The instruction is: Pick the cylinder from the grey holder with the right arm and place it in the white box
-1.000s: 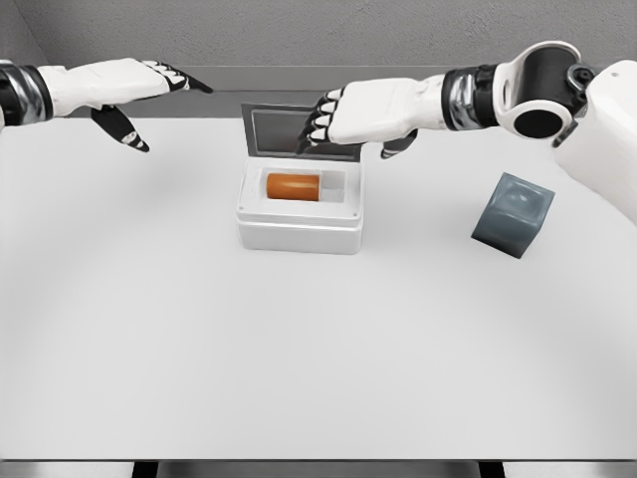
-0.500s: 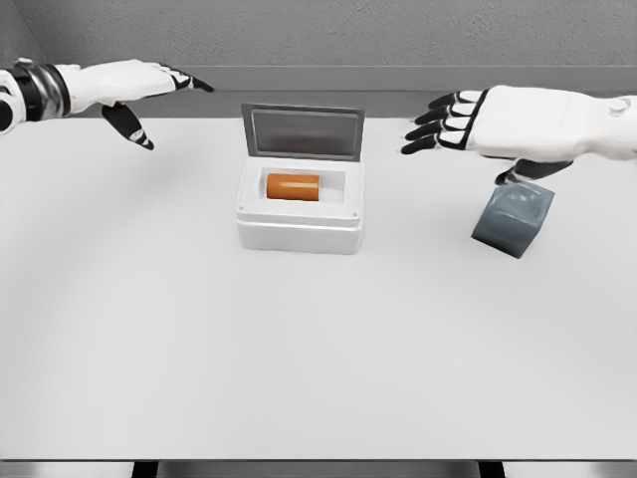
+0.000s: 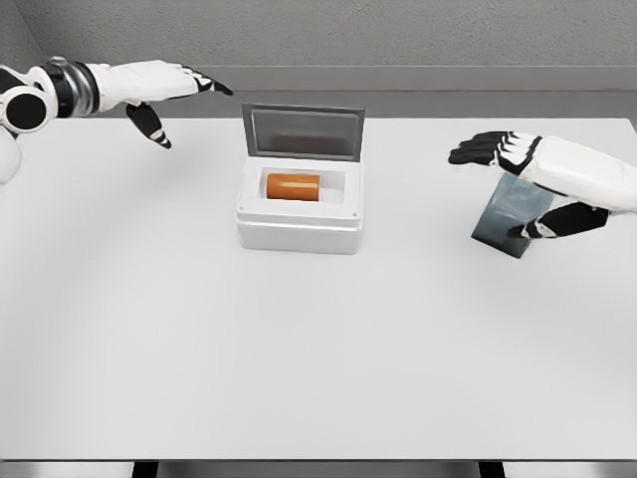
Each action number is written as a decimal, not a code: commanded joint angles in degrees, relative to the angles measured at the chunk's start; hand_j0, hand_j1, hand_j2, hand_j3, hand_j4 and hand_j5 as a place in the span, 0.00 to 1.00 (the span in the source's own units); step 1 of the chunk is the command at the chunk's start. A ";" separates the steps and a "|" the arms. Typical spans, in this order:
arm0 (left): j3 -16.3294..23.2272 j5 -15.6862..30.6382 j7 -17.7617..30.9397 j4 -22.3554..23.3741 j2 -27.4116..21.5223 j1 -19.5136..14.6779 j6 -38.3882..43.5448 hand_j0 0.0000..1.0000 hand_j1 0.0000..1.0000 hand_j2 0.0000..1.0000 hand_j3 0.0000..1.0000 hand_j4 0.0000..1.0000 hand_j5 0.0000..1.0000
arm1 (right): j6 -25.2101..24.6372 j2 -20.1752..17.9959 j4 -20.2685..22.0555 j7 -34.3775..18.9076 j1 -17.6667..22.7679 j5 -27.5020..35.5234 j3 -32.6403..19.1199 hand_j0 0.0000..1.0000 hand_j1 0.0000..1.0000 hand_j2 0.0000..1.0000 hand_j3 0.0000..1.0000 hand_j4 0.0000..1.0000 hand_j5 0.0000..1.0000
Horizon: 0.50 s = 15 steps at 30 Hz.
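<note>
Lying on its side inside the white box (image 3: 299, 227), an orange cylinder (image 3: 293, 185) rests in the recess near the middle of a white table (image 3: 299, 358). The cylinder's long axis runs left to right, and a paler, whitish stretch shows at its right end. The box is squat with rounded corners, and its grey-lined lid (image 3: 304, 132) stands open and upright along the far edge, facing the viewer.

To the right of the box, well apart from it, sits the grey holder (image 3: 503, 221), a dark grey block tilted on the tabletop. The right hand (image 3: 557, 179) reaches in from the right edge and hovers over the holder, covering its upper right part. Its dark-tipped fingers (image 3: 483, 149) stretch out towards the left, loosely spread, while the thumb hangs lower in front of the holder's right side. The hand grips nothing; whether the thumb touches the holder cannot be told.

At the far left corner of the table, the left hand (image 3: 164, 85) extends rightward from a white forearm with a black wrist joint. Its fingers are straight and relaxed, the thumb points down towards the table, and it holds nothing. Its fingertips are close to the upper left corner of the box's open lid.

Behind the table runs a grey wall.
</note>
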<state>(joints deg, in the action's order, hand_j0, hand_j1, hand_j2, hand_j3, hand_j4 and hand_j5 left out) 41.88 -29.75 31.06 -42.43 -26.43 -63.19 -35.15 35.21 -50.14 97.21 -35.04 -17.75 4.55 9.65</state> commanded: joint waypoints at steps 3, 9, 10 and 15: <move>-0.13 0.04 -0.03 -0.20 0.23 0.00 0.15 1.00 1.00 1.00 1.00 1.00 1.00 | -0.21 3.64 -0.71 0.04 0.70 0.82 -2.80 1.00 1.00 1.00 1.00 1.00 1.00; -0.04 -1.10 0.06 -0.64 0.76 -0.18 0.15 1.00 1.00 1.00 1.00 1.00 1.00 | -0.21 4.97 -1.33 0.04 3.08 1.08 -2.71 1.00 1.00 1.00 1.00 1.00 1.00; -0.04 -1.19 -0.03 -0.37 0.94 -0.35 0.15 1.00 1.00 1.00 1.00 1.00 1.00 | -0.21 4.97 -1.41 0.04 3.08 1.08 -2.71 1.00 1.00 1.00 1.00 1.00 1.00; 0.05 -2.42 -0.03 -0.02 1.55 -0.35 0.15 1.00 1.00 1.00 1.00 1.00 1.00 | -0.21 5.23 -1.41 0.04 3.16 0.99 -2.71 1.00 1.00 1.00 1.00 1.00 1.00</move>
<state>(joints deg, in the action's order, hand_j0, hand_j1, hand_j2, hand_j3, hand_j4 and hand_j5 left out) 42.01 -32.12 31.08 -42.56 -25.05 -63.54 -35.15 35.17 -44.99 95.81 -35.03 -14.59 5.14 6.97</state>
